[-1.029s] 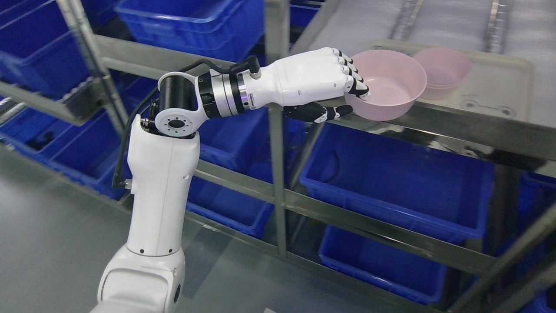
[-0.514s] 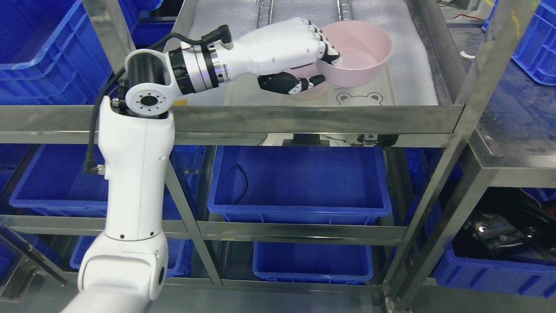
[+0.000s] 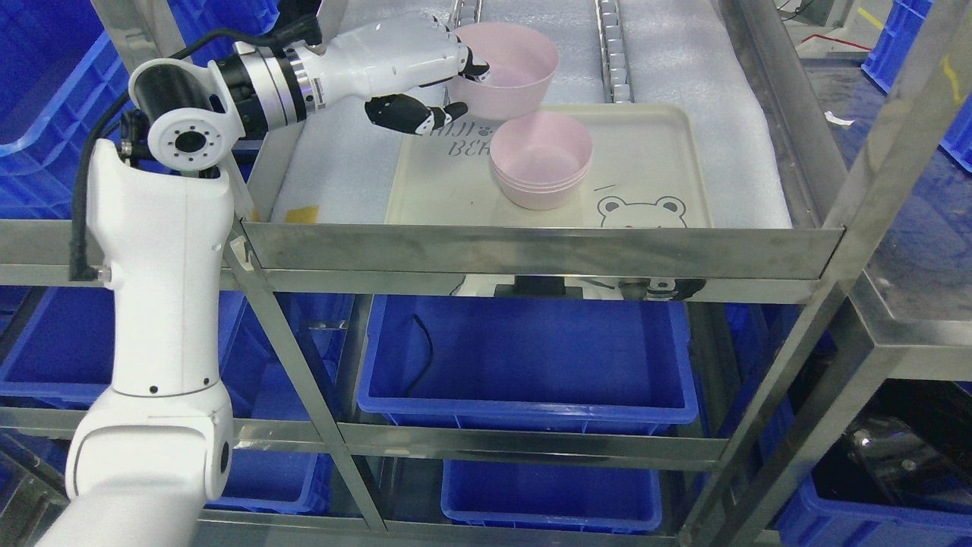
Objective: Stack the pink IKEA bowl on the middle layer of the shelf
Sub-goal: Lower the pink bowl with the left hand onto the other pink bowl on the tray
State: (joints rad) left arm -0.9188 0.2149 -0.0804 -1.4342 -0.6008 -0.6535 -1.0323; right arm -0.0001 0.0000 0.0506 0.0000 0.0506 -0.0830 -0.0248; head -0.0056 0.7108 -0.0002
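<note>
left robot hand clenched on bowl rim, near wall partly hidden by fingers | bowl held over tray back left, just behind stack | tray lettering partly covered | shelf cut off at top

I am standing in a storeroom or warehouse-style workspace, not a home. In front of me rises a stainless-steel rack shelf with angled metal posts and flat steel rails. Deep blue plastic storage crates fill the lower levels, and more of the same crates sit far left and far right. The shelf level near my robot hand is lined with white foam sheeting. To the right the bare grey floor carries a yellow painted line, as in an industrial hall.
</note>
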